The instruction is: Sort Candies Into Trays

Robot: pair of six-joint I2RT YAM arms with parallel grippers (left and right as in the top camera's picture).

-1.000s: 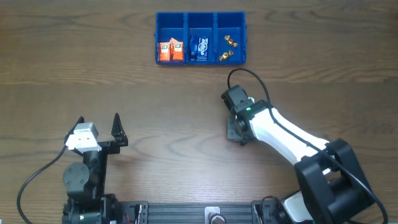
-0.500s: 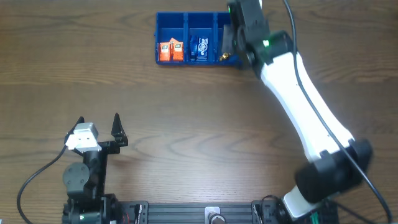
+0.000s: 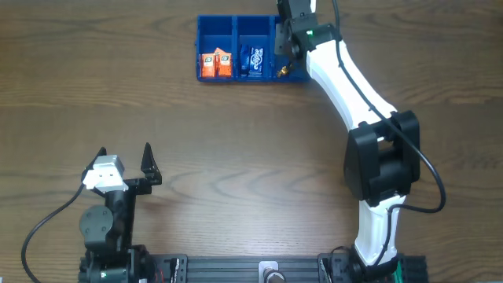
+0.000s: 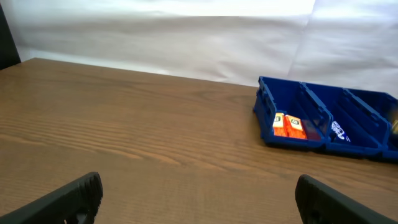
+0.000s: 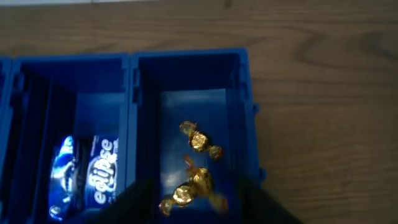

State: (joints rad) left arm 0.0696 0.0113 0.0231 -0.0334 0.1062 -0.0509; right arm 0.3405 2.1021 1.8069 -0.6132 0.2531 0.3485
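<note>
The blue three-compartment tray (image 3: 198, 47) stands at the table's far edge. Orange candies (image 3: 215, 64) lie in its left compartment, a blue packet (image 3: 253, 59) in the middle one, gold-wrapped candies (image 3: 283, 72) in the right one. My right gripper (image 3: 285, 47) hovers over the right compartment; in its wrist view the gripper (image 5: 193, 202) is open above the gold candies (image 5: 198, 142), beside the blue packet (image 5: 93, 171). My left gripper (image 3: 126, 151) stands open and empty near the front left, far from the tray (image 4: 298, 142).
The bare wooden table stretches between the tray and the arm bases. The right arm's white link (image 3: 346, 79) slants across the table's right half. A pale wall (image 4: 186, 37) rises behind the table's far edge.
The right arm has swung from the middle of the table up to the tray's right compartment. The left arm has kept still.
</note>
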